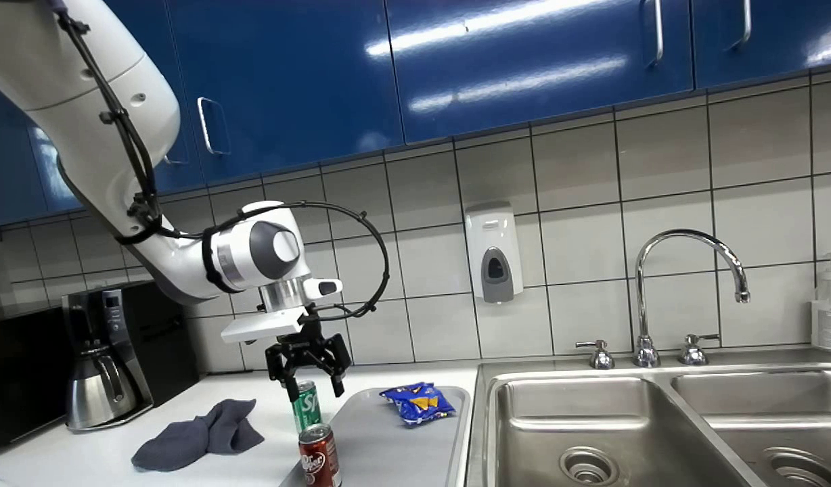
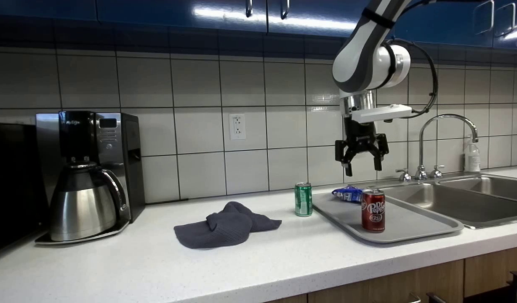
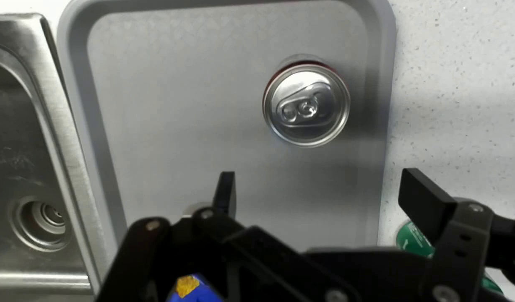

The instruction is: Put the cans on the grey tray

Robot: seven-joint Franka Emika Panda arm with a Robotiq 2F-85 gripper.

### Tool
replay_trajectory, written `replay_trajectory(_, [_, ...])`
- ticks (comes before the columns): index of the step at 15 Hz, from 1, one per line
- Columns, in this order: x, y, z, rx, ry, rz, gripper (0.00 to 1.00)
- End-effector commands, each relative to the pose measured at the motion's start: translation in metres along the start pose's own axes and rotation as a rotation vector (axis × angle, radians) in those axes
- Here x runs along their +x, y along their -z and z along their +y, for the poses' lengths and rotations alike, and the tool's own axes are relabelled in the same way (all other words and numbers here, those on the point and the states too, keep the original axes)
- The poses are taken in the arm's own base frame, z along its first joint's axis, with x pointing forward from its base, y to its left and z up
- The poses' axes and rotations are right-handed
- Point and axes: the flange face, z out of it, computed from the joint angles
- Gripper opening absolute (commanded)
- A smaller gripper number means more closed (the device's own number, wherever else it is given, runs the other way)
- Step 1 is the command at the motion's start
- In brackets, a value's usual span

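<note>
In an exterior view, reading left to right, a coffee maker [image 2: 111, 155] is standing on the white countertop [image 2: 149, 269] and holding a steel carafe [image 2: 83, 210]. To its right, a dark grey cloth [image 2: 227, 229] is lying crumpled. Next, the green can [image 2: 303, 200] is standing upright on the countertop, just beside the left edge of the grey tray [image 2: 418, 219] and outside it. A blue packet [image 2: 347, 194] is lying on the tray, at the end toward the tiled wall [image 2: 199, 130]. The gripper [image 2: 363, 169] is hanging above the tray and pointing downward, its jaws spread wide (the wrist view is showing tray surface through the gap). In that view, one of the fingers [image 3: 425, 201] is also covering part of the green can. The red can [image 2: 373, 212], labelled Dr Pepper, is standing upright on the tray, nearer the front end and toward the left side. At the far right, the chrome faucet [image 2: 421, 152] is arching over the double steel sink [image 2: 494, 202], and a pump bottle [image 2: 473, 155] is standing behind the sink.
</note>
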Motion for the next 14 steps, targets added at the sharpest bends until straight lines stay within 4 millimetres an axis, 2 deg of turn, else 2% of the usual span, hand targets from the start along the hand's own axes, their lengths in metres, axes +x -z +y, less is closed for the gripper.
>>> replay_trajectory(1, [0.011, 0.022, -0.003, 0.007, 0.023, 0.005, 1.0])
replay_trajectory(2, [0.013, 0.025, -0.001, 0.007, 0.023, 0.006, 1.0])
replay_trajectory(6, [0.034, 0.019, -0.018, 0.003, 0.036, 0.014, 1.0])
replay_trajectory(14, [0.08, 0.005, -0.077, 0.014, 0.086, 0.016, 1.0])
